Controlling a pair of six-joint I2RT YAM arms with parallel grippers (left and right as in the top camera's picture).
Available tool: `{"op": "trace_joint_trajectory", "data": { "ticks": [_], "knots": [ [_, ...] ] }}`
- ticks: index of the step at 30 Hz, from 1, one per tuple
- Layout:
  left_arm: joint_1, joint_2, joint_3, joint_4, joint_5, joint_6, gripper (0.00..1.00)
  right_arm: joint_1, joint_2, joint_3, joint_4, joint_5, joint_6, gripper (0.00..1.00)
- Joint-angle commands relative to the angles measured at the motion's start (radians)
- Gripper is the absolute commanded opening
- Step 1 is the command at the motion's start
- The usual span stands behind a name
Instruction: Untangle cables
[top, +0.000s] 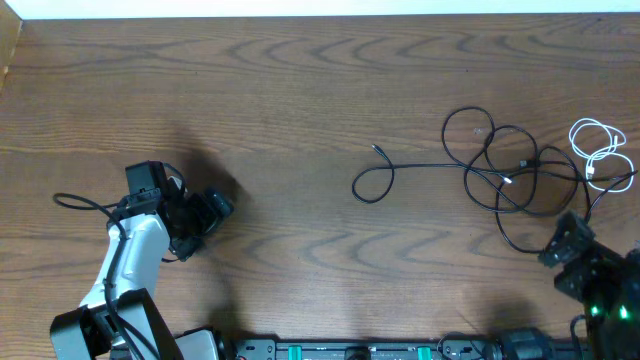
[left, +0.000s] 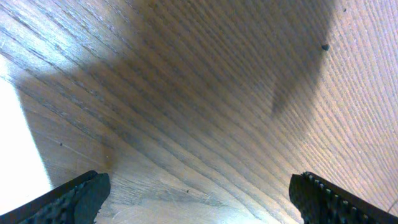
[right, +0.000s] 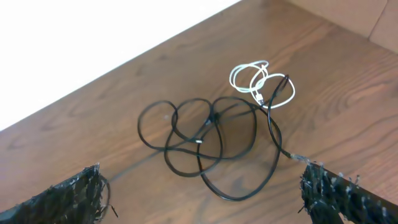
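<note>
Cables (top: 510, 175) lie in a loose tangle on the right part of your table (top: 300, 90), and neither gripper holds any of them. The black cords (right: 205, 137) overlap in several loops. One strand runs out to the left and curls into a small loop (top: 372, 185) ending in a plug tip (top: 377, 148). The white cord (top: 600, 150) sits coiled at the far right of the heap. A black loop crosses it, though you can't quite tell whether the two are threaded together or only overlapping. Your right gripper (top: 565, 240) hangs just beside the near edge of the tangle, jaws spread wide. Your left gripper (top: 205, 215) is well apart on the left side of the table, jaws wide too.
</note>
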Motion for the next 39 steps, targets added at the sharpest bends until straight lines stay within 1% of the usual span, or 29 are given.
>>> {"op": "trace_joint_trajectory", "data": {
  "ticks": [1, 7, 20, 25, 27, 30, 33, 36, 37, 39],
  "knots": [
    [0.003, 0.006, -0.007, 0.000, -0.014, -0.005, 0.98, -0.002, -0.074, -0.007, -0.002, -0.008, -0.012, 0.99],
    [0.003, 0.006, -0.007, 0.001, -0.014, -0.005, 0.98, -0.003, -0.179, -0.051, -0.001, -0.021, -0.015, 0.99],
    [0.003, 0.006, -0.007, 0.001, -0.014, -0.005, 0.98, -0.003, -0.464, -0.214, 0.031, -0.037, -0.015, 0.99],
    [0.003, 0.006, -0.007, 0.001, -0.014, -0.005, 0.98, -0.002, -0.464, -0.240, 0.078, -0.051, -0.048, 0.99],
    [0.003, 0.006, -0.007, 0.000, -0.014, -0.005, 0.98, -0.002, -0.464, -0.250, 0.145, -0.079, -0.118, 0.99],
    [0.003, 0.006, -0.007, 0.001, -0.014, -0.005, 0.98, -0.002, -0.464, -0.281, 0.336, -0.146, -0.319, 0.99],
    [0.003, 0.006, -0.007, 0.000, -0.014, -0.005, 0.98, -0.002, -0.464, -0.312, 0.506, -0.206, -0.460, 0.99],
    [0.003, 0.006, -0.007, 0.000, -0.014, -0.005, 0.98, -0.002, -0.464, -0.352, 0.674, -0.263, -0.557, 0.99],
    [0.003, 0.006, -0.007, 0.000, -0.014, -0.005, 0.98, -0.002, -0.464, -0.380, 0.766, -0.287, -0.591, 0.99],
    [0.003, 0.006, -0.007, 0.000, -0.014, -0.005, 0.98, -0.002, -0.464, -0.417, 0.861, -0.301, -0.607, 0.99]
  ]
}}
